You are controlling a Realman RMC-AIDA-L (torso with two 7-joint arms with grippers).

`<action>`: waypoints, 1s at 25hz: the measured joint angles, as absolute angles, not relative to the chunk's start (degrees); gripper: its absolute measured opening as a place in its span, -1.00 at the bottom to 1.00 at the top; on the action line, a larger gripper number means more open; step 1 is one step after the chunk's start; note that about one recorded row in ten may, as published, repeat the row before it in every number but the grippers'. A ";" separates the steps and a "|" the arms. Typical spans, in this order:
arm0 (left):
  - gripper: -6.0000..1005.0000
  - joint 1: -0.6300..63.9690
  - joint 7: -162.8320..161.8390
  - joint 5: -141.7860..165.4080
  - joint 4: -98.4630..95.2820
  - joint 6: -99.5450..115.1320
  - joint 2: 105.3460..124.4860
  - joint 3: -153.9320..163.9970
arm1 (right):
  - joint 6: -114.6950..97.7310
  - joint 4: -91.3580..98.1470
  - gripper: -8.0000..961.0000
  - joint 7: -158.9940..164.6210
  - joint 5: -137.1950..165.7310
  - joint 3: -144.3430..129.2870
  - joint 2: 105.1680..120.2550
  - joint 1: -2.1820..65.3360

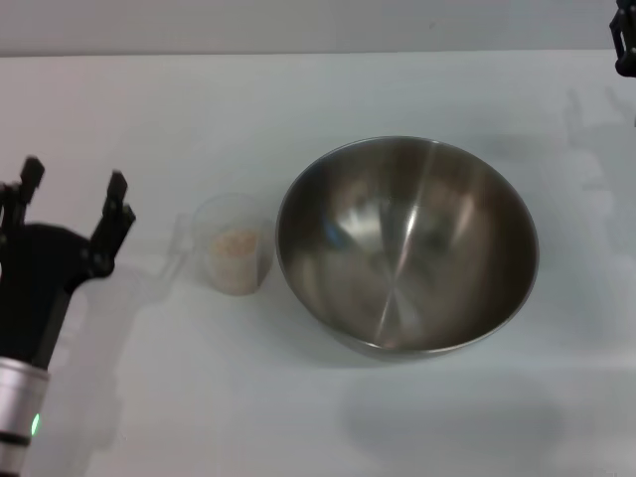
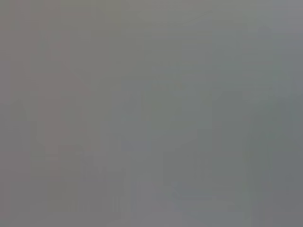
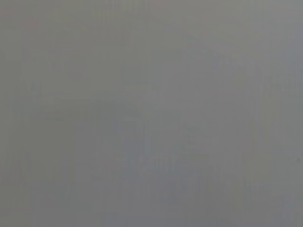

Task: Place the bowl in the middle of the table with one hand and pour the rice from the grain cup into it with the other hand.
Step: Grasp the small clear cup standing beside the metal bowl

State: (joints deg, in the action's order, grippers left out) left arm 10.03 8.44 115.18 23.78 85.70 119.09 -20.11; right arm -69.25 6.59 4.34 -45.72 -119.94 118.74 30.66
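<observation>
1. White tabletop fills the head view from edge to edge: the table (image 1: 149, 397) is a plain flat surface, which suits a task that is about placement and pouring.
2. We see the bowl (image 1: 407, 243) standing upright slightly right of the frame's centre, its shiny inside facing up and showing no grains. We judge it already sits roughly mid-table, so it can catch a pour.
3. Just left of the bowl, close to its rim though we cannot tell whether they touch, stands the grain cup (image 1: 234, 243), upright, with its handle turned toward the left of the frame. That handle faces our nearer arm, which should make it easy to take.
4. Inside the cup the rice (image 1: 237, 246) lies as a small beige mass low down, so we judge that the pour is not yet done.
5. Our left gripper (image 1: 72, 184) sits at the left edge of the frame, released, its two fingers spread wide and holding nothing, well apart from the cup's handle. Open like that, it looks ready for the cup.
6. Our right gripper (image 1: 624, 45) shows only as a dark sliver in the upper right corner; we cannot tell its state.
7. Both wrist views show nothing we can make out.
</observation>
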 joint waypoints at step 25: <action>0.54 8.76 14.63 115.12 27.00 72.43 119.09 -16.63 | -67.73 6.58 0.02 1.45 -45.75 -119.96 118.83 31.21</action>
